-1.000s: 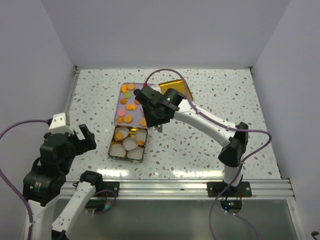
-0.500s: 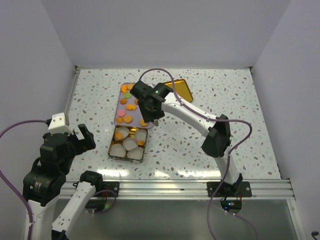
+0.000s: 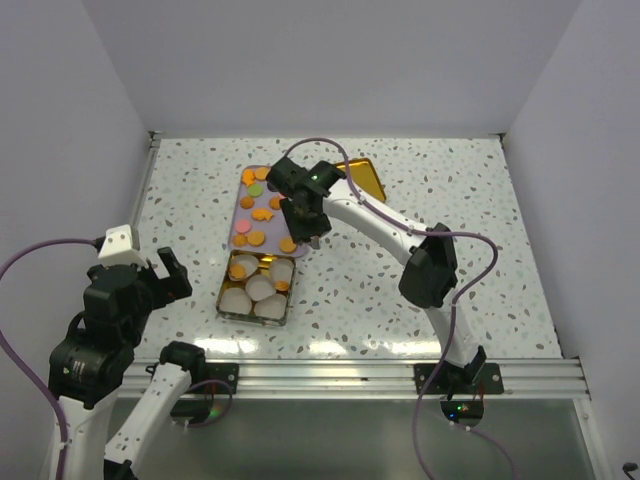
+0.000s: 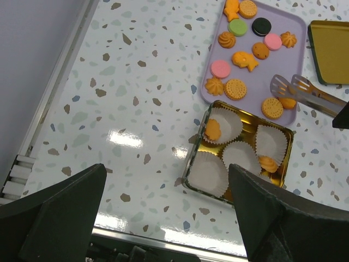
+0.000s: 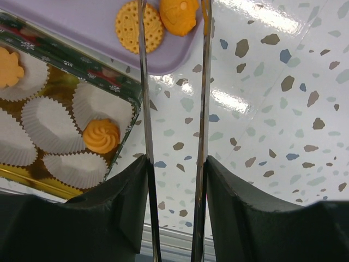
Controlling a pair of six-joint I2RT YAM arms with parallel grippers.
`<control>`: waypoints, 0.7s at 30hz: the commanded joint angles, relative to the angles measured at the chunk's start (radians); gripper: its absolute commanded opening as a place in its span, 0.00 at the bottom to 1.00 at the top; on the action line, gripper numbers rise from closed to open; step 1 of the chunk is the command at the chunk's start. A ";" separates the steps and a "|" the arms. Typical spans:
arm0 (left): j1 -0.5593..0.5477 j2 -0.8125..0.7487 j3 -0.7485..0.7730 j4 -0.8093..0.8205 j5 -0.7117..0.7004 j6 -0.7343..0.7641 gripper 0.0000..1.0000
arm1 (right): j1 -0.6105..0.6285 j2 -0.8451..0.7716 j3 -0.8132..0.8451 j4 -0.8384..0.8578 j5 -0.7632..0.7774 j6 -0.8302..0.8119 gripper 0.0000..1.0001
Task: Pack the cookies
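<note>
Several cookies (image 3: 258,212), mostly orange rounds and shapes, lie on a lilac tray (image 3: 243,200). My right gripper (image 3: 305,215) is shut on metal tongs (image 4: 305,93), whose two arms (image 5: 143,109) run up between the fingers (image 5: 240,202). The tong ends straddle an orange cookie (image 5: 179,13) at the tray's near right corner, beside a round biscuit (image 5: 139,26). Whether they pinch it I cannot tell. A tin (image 4: 193,164) of white paper cups holds a swirl cookie (image 5: 101,135) and one more. My left gripper (image 4: 169,218) hangs open above the table, near left of the tin.
A gold lid (image 3: 362,178) lies to the right of the tray, behind the right arm. The tin (image 3: 258,285) sits just in front of the tray (image 4: 278,60). White walls close the speckled table at left, back and right; a metal rail runs along the near edge.
The right arm swung its elbow left and its wrist turned, bringing the tongs down over the tray's near right corner. The left arm has not moved.
</note>
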 commanded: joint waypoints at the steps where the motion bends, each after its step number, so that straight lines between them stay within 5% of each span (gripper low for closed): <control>1: -0.008 0.009 -0.007 0.051 -0.019 -0.005 1.00 | 0.002 -0.008 0.000 0.017 -0.042 -0.014 0.46; 21: -0.008 0.005 -0.010 0.054 -0.010 -0.002 1.00 | 0.002 0.012 0.022 -0.029 -0.043 0.003 0.33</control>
